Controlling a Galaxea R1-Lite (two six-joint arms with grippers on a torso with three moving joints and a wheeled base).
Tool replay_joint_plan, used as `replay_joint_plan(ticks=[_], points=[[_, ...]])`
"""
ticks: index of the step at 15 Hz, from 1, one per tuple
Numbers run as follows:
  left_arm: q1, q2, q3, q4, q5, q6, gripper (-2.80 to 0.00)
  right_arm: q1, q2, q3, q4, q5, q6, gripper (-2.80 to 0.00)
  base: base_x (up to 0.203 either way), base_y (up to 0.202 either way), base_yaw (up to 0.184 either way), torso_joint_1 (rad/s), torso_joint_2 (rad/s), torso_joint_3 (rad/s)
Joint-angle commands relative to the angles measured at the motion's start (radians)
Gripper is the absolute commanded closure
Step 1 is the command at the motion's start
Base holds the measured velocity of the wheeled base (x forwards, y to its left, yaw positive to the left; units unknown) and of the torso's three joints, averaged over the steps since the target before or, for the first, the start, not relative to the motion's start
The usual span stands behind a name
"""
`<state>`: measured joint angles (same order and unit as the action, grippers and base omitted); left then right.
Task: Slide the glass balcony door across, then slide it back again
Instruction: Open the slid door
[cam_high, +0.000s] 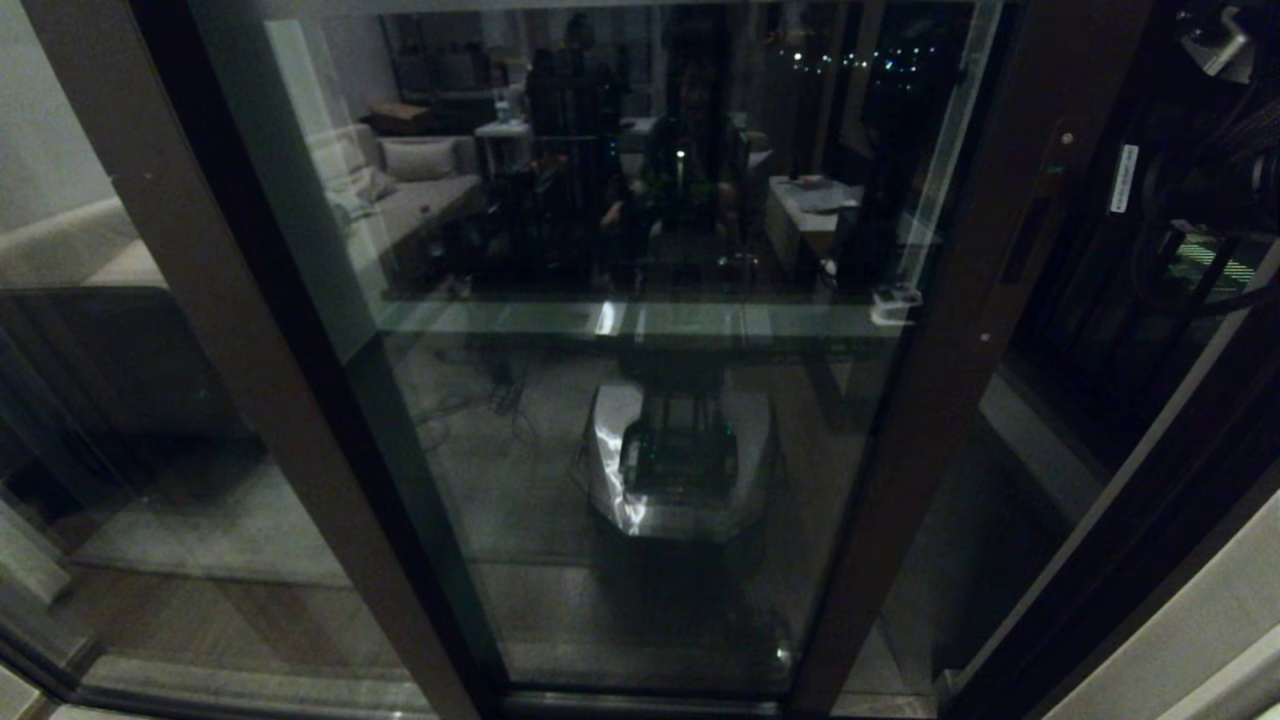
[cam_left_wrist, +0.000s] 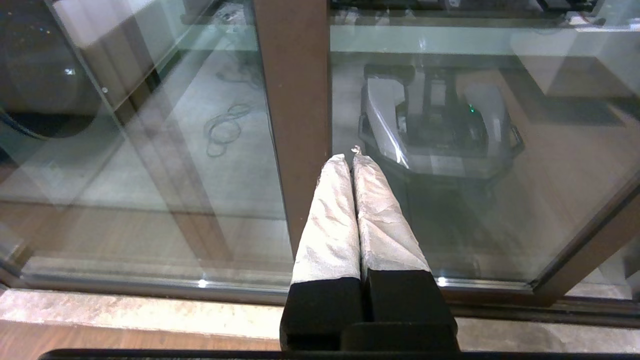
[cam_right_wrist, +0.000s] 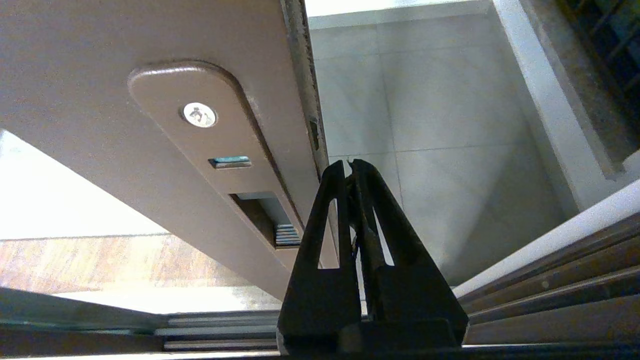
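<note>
Glass balcony door (cam_high: 620, 400) stands partly open. Right gripper (cam_right_wrist: 350, 162), fingers together, sits beside the door's handle-side edge, apparently placed for pushing. Left gripper (cam_left_wrist: 349, 156) hangs closed before the door, idle.

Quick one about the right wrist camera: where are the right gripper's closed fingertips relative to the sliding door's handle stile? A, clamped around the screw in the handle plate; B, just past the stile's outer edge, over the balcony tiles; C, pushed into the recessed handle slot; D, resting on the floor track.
B: the right gripper sits shut just beyond the edge of the glass balcony door, beside its handle plate, with pale balcony tiles behind it.
</note>
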<state>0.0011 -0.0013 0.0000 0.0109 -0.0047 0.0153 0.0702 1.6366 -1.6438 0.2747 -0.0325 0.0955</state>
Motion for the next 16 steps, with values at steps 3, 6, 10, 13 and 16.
replay_joint_plan(ticks=[3, 6, 10, 13, 16], points=[[-0.001, 0.000, 0.002, 0.000, 0.000, 0.000, 0.00, 0.034, 0.002, 0.002, 0.003, 0.000, 0.005, 0.00, 0.000, 0.000, 0.000, 0.000, 0.00, 0.000], [-0.001, 0.000, 0.002, 0.000, 0.000, 0.000, 0.00, 0.083, 0.002, 0.002, -0.004, -0.026, 0.022, 0.00, 0.000, 0.000, 0.000, 0.000, 0.00, 0.000], [0.000, 0.000, 0.002, 0.000, 0.000, 0.000, 0.00, 0.138, 0.009, 0.006, -0.014, -0.071, 0.031, 0.00, 0.000, 0.000, 0.000, 0.000, 0.00, 0.000], [-0.001, 0.000, 0.002, 0.000, 0.000, 0.000, 0.00, 0.171, 0.015, 0.004, -0.028, -0.076, 0.042, 0.00, 0.000, 0.000, 0.000, 0.000, 0.00, 0.000], [-0.001, 0.000, 0.002, 0.000, 0.000, 0.000, 0.00, 0.181, 0.013, 0.009, -0.028, -0.110, 0.041, 0.00, 0.000, 0.000, 0.000, 0.000, 0.00, 0.000]])
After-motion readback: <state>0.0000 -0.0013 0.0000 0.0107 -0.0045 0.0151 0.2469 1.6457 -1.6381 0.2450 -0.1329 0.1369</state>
